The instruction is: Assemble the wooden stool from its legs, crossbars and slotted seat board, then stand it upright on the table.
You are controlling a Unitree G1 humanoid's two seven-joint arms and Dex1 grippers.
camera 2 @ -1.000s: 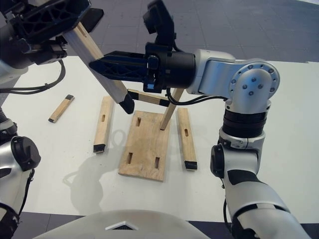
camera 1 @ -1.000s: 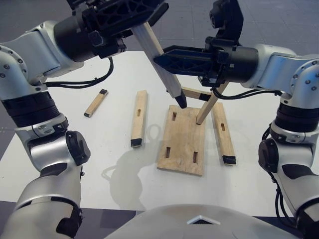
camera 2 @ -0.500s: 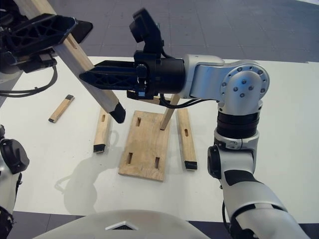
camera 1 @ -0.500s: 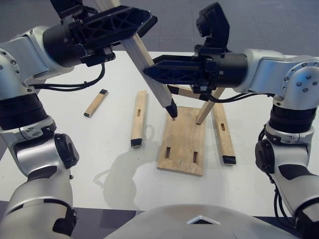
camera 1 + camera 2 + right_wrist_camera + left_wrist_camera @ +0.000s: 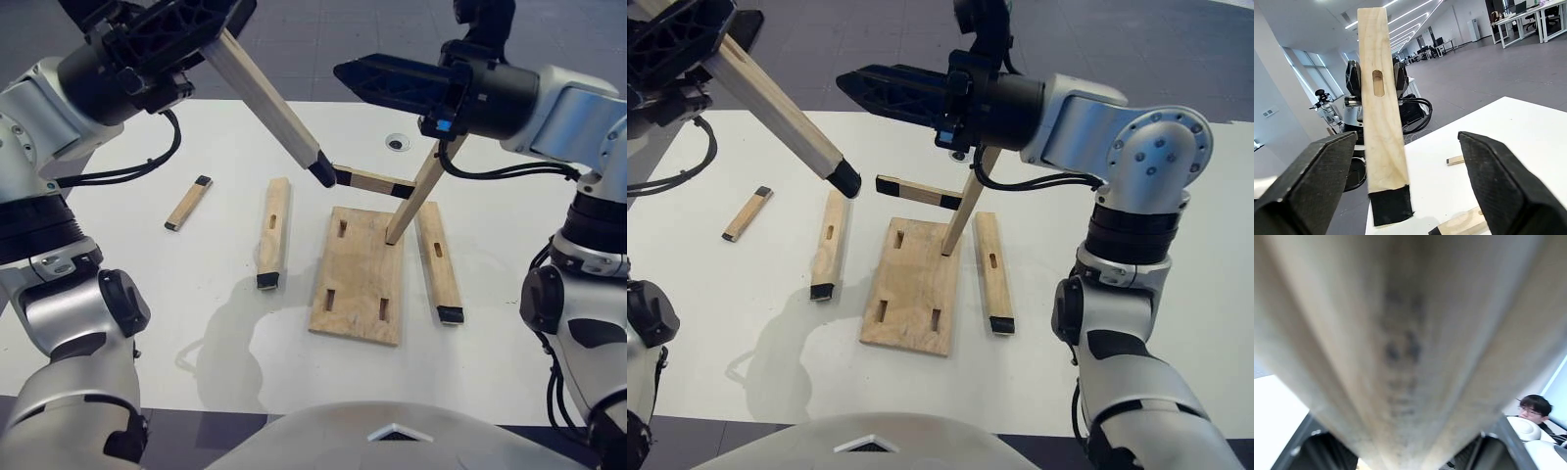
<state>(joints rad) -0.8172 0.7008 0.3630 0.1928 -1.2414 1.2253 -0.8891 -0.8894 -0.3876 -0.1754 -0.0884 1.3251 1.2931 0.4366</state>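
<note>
Assembly looks barely begun: first leg (image 5: pixel 416 196) stands in seat board (image 5: pixel 358 284), left tool (image 5: pixel 211 24) clamps second leg (image 5: pixel 269 108), right tool (image 5: pixel 345 71) gapes empty.

The right gripper (image 5: pixel 1408 139) has its two black fingers (image 5: pixel 1308 186) spread wide, touching nothing. Just ahead of the claw, seen through the gap and nearer one finger, a wooden leg (image 5: pixel 1382 132) hangs with an oval slot and a black-capped end. Farther out, the left gripper (image 5: pixel 1376 78) clamps that leg from both sides. Beyond the claw a short wooden piece (image 5: pixel 1455 160) lies on the white table (image 5: pixel 1488 122).
</note>
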